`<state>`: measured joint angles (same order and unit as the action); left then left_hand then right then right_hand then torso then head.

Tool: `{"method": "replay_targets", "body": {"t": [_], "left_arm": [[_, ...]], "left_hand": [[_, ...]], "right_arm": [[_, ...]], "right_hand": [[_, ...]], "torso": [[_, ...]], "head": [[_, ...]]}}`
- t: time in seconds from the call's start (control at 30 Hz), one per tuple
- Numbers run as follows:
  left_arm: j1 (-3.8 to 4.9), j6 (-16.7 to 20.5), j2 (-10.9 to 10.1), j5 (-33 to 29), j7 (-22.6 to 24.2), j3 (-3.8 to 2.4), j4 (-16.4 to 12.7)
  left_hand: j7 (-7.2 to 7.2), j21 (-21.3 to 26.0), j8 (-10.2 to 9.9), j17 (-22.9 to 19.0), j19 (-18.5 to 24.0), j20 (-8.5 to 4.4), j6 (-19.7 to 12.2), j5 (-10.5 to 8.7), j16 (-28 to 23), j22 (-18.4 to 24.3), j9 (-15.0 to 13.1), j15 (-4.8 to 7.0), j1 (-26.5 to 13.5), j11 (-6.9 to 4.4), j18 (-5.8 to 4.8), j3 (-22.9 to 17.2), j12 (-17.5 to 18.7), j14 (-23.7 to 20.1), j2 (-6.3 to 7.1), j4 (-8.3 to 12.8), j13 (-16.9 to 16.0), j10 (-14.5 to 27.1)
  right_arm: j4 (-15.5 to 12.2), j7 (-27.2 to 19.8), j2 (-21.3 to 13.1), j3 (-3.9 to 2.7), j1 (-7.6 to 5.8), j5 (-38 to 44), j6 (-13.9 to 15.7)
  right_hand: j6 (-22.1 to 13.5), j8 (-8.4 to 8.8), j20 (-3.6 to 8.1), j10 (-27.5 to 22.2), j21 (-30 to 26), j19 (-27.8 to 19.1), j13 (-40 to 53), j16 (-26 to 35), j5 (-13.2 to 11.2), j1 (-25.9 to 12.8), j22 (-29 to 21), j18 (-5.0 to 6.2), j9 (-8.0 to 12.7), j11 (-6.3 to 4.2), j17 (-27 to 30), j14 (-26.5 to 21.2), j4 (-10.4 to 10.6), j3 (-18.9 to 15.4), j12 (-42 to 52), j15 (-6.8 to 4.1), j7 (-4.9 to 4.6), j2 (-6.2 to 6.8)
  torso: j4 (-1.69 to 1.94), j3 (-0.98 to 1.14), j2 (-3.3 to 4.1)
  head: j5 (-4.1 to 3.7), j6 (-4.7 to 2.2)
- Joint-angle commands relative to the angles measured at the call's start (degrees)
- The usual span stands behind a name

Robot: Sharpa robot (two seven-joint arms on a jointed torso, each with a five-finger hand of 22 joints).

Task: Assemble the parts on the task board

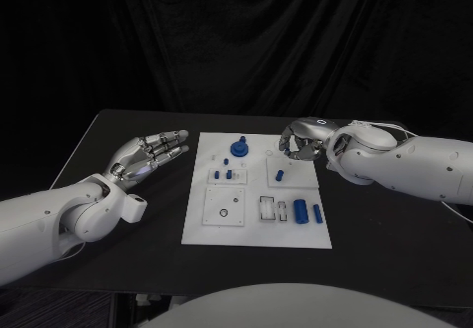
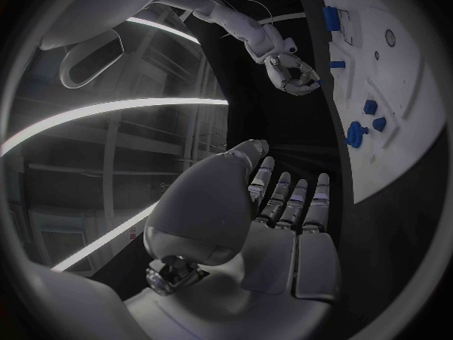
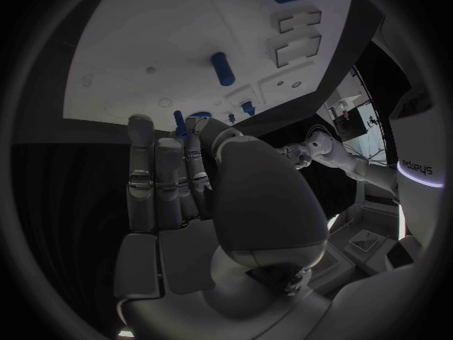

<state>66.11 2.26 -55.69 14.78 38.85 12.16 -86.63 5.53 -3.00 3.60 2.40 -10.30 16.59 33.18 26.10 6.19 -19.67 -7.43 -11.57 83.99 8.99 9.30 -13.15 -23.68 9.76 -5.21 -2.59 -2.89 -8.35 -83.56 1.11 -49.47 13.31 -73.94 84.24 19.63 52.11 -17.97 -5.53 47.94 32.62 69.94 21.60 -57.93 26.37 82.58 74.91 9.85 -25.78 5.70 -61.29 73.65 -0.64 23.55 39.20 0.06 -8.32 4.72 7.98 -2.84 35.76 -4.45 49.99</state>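
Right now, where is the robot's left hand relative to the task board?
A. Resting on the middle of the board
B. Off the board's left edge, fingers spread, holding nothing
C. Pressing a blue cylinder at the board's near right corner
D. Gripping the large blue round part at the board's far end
B. In the head view the left hand hangs beside the left edge of the white task board, fingers apart and holding nothing.

Head camera high, looking down (table-wide), wrist cameras close behind each palm, all sharing the task board (image 1: 256,236)
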Motion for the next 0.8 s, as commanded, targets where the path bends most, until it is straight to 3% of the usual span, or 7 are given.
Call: {"method": "replay_targets", "body": {"t": [0.03,0.33,0.8], "left_arm": [[-0.09,-0.8,0.2,-0.3,9.3,-0.05,0.0],[-0.09,-0.8,0.4,-0.3,9.2,-0.05,0.1],[-0.09,-0.9,1.0,-0.3,8.9,-0.05,0.5]], "left_hand": [[-0.01,-0.4,0.2,0.1,-0.4,0.14,0.3,-0.40,0.4,-0.1,-0.1,0.07,-0.6,0.51,0.28,0.0,-0.4,0.5,0.16,0.4,-0.1,0.0],[0.03,-0.4,0.2,0.1,-0.7,0.15,0.4,-0.52,0.6,-0.1,-0.1,-0.05,-0.5,0.57,0.16,-0.1,-0.6,0.7,0.17,0.5,-0.1,-0.1],[0.08,-0.5,0.2,0.2,-1.0,0.15,0.4,-0.77,0.8,-0.2,-0.1,-0.17,-0.4,0.60,0.01,-0.2,-0.7,1.0,0.18,0.8,-0.1,-0.1]], "right_arm": [[-3.1,0.7,-0.5,-0.02,-0.27,0.0,0.4],[-9.4,0.3,1.7,0.22,-0.30,1.1,-2.3],[-9.8,-0.6,7.0,0.34,1.82,3.3,-3.5]], "right_hand": [[0.4,-0.17,-0.04,1.9,0.3,0.4,0.1,-0.1,0.1,0.6,2.5,-0.27,-0.1,-1.39,-0.1,0.2,-0.4,0.0,0.2,-0.18,0.02,0.10],[0.4,-0.07,0.01,2.3,1.0,0.7,0.1,-0.7,-0.1,0.8,2.6,-0.34,-0.2,-1.48,-0.5,0.7,-0.6,0.0,0.3,-0.27,0.06,0.05],[0.2,0.20,0.07,2.5,1.9,1.3,0.2,-1.4,-0.5,0.8,2.8,-0.47,-0.3,-1.53,-1.0,1.4,-0.7,-0.2,0.3,-0.34,0.06,0.08]], "torso": [[0.02,0.00,0.01],[0.06,0.00,-0.06],[0.14,0.00,-0.09]], "head": [[0.09,0.01],[0.53,0.01],[2.28,0.01]]}}
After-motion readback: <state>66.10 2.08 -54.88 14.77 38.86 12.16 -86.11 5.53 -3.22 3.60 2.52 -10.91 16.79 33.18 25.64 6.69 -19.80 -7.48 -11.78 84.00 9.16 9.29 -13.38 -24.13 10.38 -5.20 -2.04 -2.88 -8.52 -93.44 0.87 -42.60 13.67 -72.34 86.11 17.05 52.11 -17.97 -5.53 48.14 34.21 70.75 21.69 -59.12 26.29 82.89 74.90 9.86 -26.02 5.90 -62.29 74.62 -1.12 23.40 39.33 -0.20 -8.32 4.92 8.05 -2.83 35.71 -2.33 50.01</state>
